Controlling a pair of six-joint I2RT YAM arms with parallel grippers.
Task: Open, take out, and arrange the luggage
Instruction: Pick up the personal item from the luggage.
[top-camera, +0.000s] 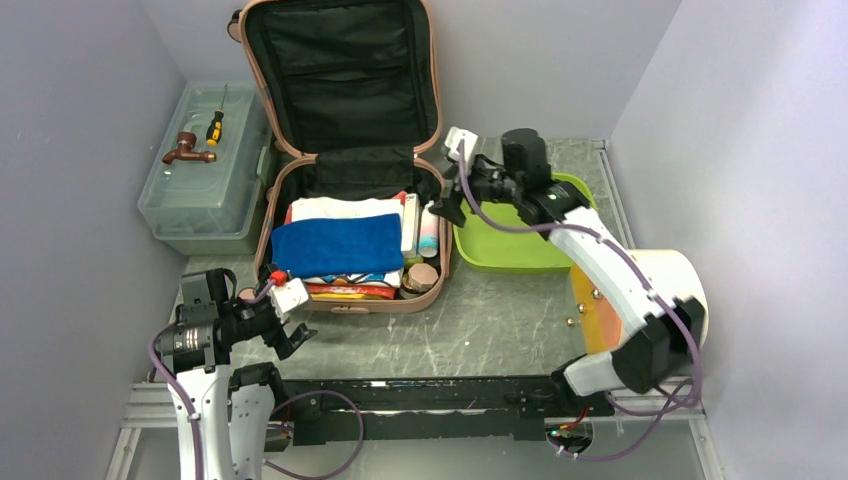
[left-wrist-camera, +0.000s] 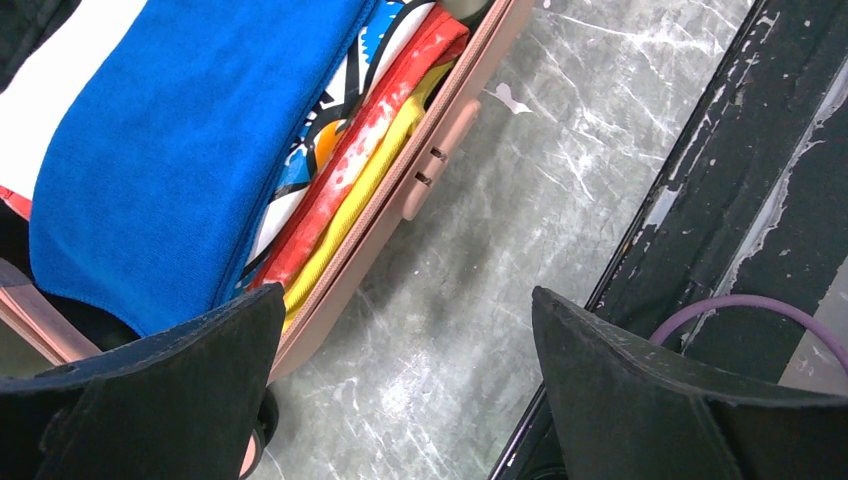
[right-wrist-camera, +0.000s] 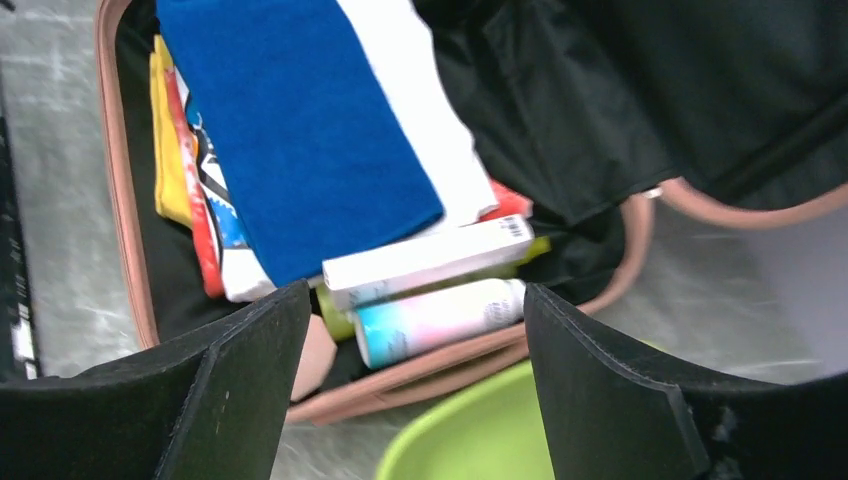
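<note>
Lid: salmon-pink hard-shell suitcase (top-camera: 340, 90) propped open for unloading.
Left fingers (left-wrist-camera: 150, 400): wide, empty, at its 7 o'clock corner.
Right fingers (right-wrist-camera: 230, 390): wide, empty, above the 3 o'clock pastel bottle (right-wrist-camera: 440, 315), probably the next pick.

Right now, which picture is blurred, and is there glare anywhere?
Right wrist view: soft blur over the luggage contents, the white box label unreadable. Left wrist view: sharper, pale sheen on the table. Top external view: sharp, evenly lit, no harsh glare.

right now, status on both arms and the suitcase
Left end effector open, empty. Right end effector open, empty. Salmon-pink hard-shell suitcase lid up, fully packed. Nothing blocking.
</note>
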